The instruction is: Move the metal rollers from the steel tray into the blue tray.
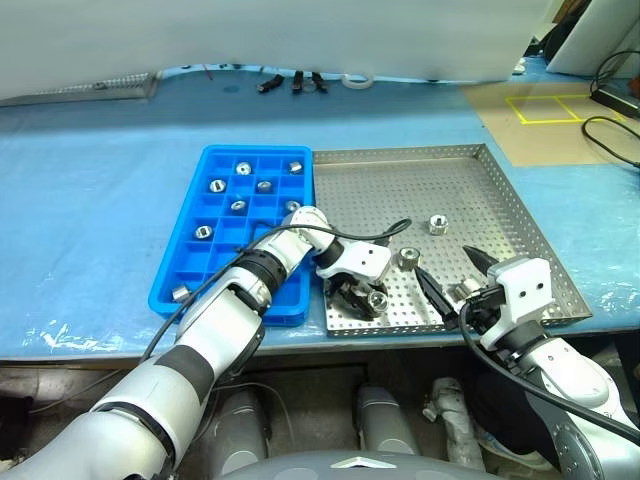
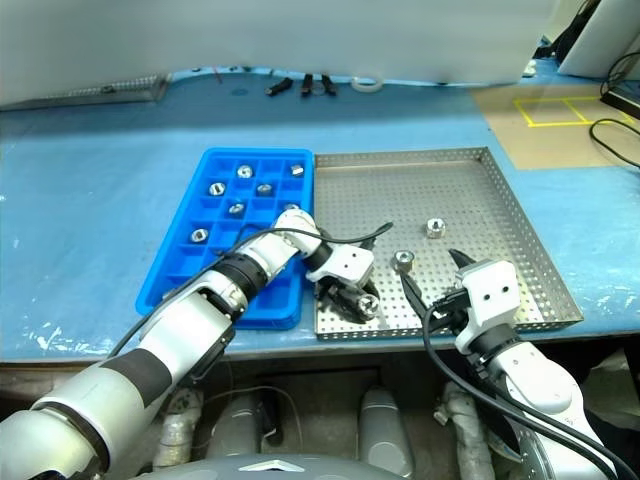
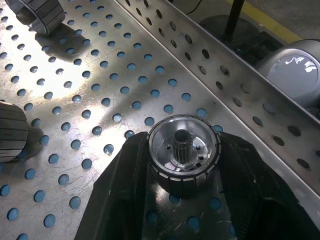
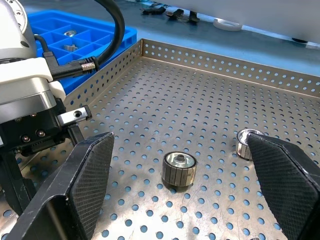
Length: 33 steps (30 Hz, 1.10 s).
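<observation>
Left gripper: I see my left gripper [image 1: 372, 298] low over the near edge of the steel tray [image 1: 500, 200], its two fingers clamped on one metal roller [image 3: 184, 154]. In the left wrist view the black fingers [image 3: 120, 195] press this roller from both sides, and its centre hole faces the camera.

Right gripper: my right gripper [image 1: 455, 280] hangs over the near right part of the steel tray with its jaws spread wide. It holds nothing.

Rollers in the steel tray: beside the held one, I count three more on the perforated floor. One roller [image 1: 408, 257] stands near the middle, just beyond the left gripper and between the two grippers. Another roller [image 1: 437, 224] stands farther back, apart from the first.

Rollers in the blue tray: the blue tray [image 1: 180, 275] lies touching the left side of the steel tray. Several rollers [image 1: 243, 168] sit in its compartments, most in the far half, and one [image 1: 181, 293] at the near left corner.

Table: a pale blue sheet [image 1: 90, 200] covers it under both trays. Some small dark tools [image 1: 295, 82] lie at the far edge; I cannot tell what kind.
</observation>
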Each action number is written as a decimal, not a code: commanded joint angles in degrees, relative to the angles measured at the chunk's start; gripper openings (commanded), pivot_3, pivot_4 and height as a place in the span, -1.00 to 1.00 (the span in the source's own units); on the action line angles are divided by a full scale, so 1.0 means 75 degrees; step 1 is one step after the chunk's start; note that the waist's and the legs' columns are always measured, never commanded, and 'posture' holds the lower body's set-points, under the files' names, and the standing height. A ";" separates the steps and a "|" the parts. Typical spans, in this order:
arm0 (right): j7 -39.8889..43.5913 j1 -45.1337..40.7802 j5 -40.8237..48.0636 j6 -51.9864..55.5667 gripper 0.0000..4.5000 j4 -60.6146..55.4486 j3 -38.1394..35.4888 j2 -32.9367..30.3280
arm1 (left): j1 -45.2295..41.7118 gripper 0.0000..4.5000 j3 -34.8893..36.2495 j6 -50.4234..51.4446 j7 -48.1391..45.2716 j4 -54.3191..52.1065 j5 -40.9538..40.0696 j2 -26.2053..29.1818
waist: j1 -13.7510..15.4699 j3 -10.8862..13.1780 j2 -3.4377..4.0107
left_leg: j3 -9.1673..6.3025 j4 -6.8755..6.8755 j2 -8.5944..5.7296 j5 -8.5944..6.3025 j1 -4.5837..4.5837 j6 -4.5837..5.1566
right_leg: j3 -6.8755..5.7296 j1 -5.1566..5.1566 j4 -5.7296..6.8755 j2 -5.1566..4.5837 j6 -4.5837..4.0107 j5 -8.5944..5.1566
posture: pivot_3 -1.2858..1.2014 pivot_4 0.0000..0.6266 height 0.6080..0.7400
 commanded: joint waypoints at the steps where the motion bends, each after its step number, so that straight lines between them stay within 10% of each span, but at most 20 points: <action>1: -0.0031 -0.0101 0.0008 -0.0048 1.00 -0.0217 -0.0049 -0.0028 | -0.0122 -0.23 0.0172 -0.0074 0.0203 -0.0026 -0.0015 0.0009 | -0.0001 0.0000 0.0000 | 0.0000 0.0000 0.0000 0.0000 0.0000 0.0000 | 0.0000 0.0000 0.0000 0.0000 0.0000 0.0000 | -0.48 -0.52 1.00; 19: 0.1786 -0.2804 0.1578 0.0636 1.00 0.0894 0.0244 -0.1366 | 0.0871 -0.23 0.2526 0.4454 0.0175 -0.4728 -0.2844 0.1807 | 0.0126 0.0002 0.0002 | -0.0001 -0.0004 0.0007 0.0001 0.0005 0.0001 | -0.0002 -0.0002 0.0008 0.0003 -0.0010 0.0004 | -0.23 -0.52 1.00; 33: 0.4307 -0.6385 0.1532 0.0142 1.00 0.3973 0.2241 -0.1298 | 0.4543 -0.23 0.3951 0.6930 0.3809 -0.9684 -0.3429 0.3178 | 0.1439 0.0007 0.0010 | -0.0003 -0.0025 0.0012 0.0008 0.0003 -0.0013 | -0.0037 0.0003 0.0024 -0.0009 -0.0020 -0.0002 | 0.17 -0.52 1.00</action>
